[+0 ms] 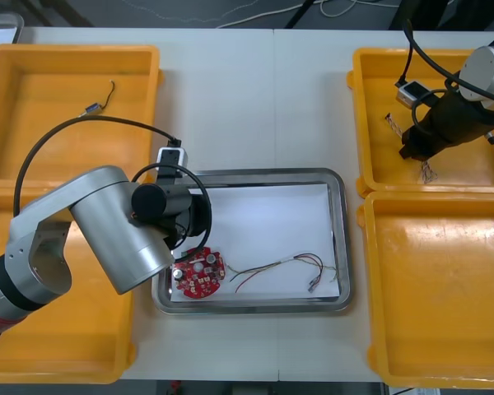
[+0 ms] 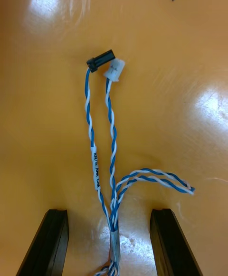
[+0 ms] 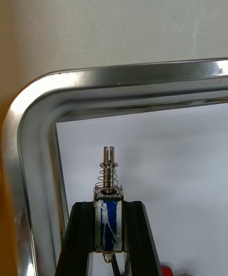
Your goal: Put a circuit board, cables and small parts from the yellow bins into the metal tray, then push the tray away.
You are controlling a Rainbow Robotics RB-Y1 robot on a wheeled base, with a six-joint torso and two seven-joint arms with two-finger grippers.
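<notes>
Left gripper (image 3: 110, 212) is clenched on a small part (image 3: 109, 174), gripping its blue body, with the spring and pin poking out past my fingertips. It's just inside a corner of the tray (image 3: 118, 83), and I can't tell if it's touching the white liner. I'd guess it's light and rigid, so squeeze the flat body and never the spring. My wrist view gives me that grip. The front view gives the rest of the tray, with the board (image 1: 199, 274) and a thin cable (image 1: 288, 265) lying in its near half.

Over on the right, the right gripper (image 2: 109, 214) is down in the far bin (image 1: 358, 123), fingers spread either side of the blue-white cable (image 2: 112, 147), not pinching it. It looks floppy and near weightless, so it'll dangle. Best bite is probably the wrapped bundle between my fingers. The wrist view shows its plugs (image 2: 114, 71), one black and one white, while in the front view it's just a small tangle by my gripper.
</notes>
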